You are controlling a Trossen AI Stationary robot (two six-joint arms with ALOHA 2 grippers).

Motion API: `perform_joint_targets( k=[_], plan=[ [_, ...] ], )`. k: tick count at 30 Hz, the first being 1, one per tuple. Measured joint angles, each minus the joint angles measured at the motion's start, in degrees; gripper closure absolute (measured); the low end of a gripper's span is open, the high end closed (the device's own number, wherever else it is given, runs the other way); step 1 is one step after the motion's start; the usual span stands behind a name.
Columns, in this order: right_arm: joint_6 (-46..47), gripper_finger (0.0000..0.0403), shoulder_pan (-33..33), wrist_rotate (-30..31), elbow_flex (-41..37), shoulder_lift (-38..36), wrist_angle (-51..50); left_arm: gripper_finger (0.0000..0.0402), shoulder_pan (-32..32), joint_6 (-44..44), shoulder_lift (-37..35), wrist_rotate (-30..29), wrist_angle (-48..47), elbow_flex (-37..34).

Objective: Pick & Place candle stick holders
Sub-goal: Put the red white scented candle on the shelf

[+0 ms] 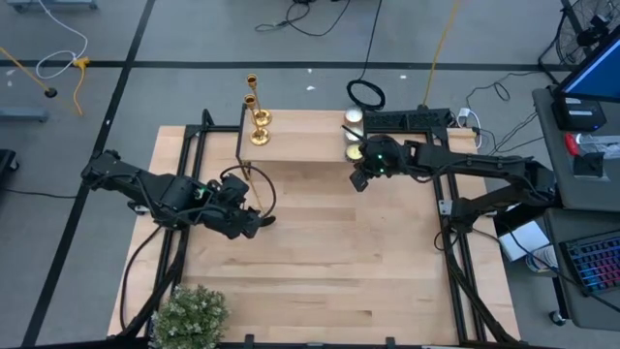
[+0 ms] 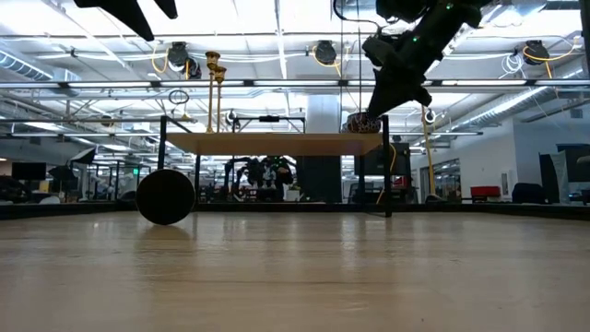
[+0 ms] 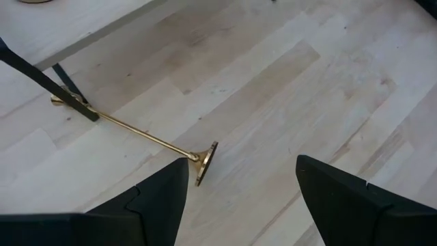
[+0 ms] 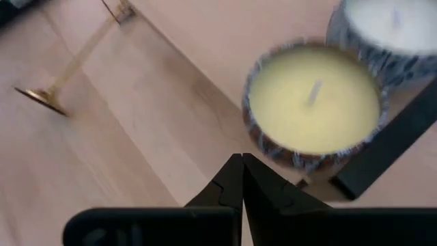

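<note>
The fallen candle stick holder (image 3: pixel 140 134) lies on the table under the shelf edge, so we hover our open left gripper (image 3: pixel 239 188) above its base; our closed right gripper (image 4: pixel 242 179) waits over the yellow candle (image 4: pixel 313 100).

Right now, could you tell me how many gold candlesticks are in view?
3. Two stand upright on the raised shelf at the table's far edge, one just behind the other; a third lies on the table by the left hand.
</note>
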Motion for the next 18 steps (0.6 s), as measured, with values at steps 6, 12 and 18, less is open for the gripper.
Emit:
perform_joint_targets(
  k=[6,12,18],
  plan=[
    [0.4,0.0403,-0.2,-0.2,-0.1,0.4,-0.3,0.0128,0.0,0.3,0.0,0.0,-0.3,0.0],
    [0.4,0.0403,-0.6,1.3,-0.1,0.5,-0.3,0.0128,0.0,0.8,0.0,0.0,-0.3,0.0],
    [0.4,0.0403,-0.7,1.3,-0.1,0.5,-0.3,0.0128,0.0,0.7,0.0,0.1,-0.8,0.0]
  ],
)
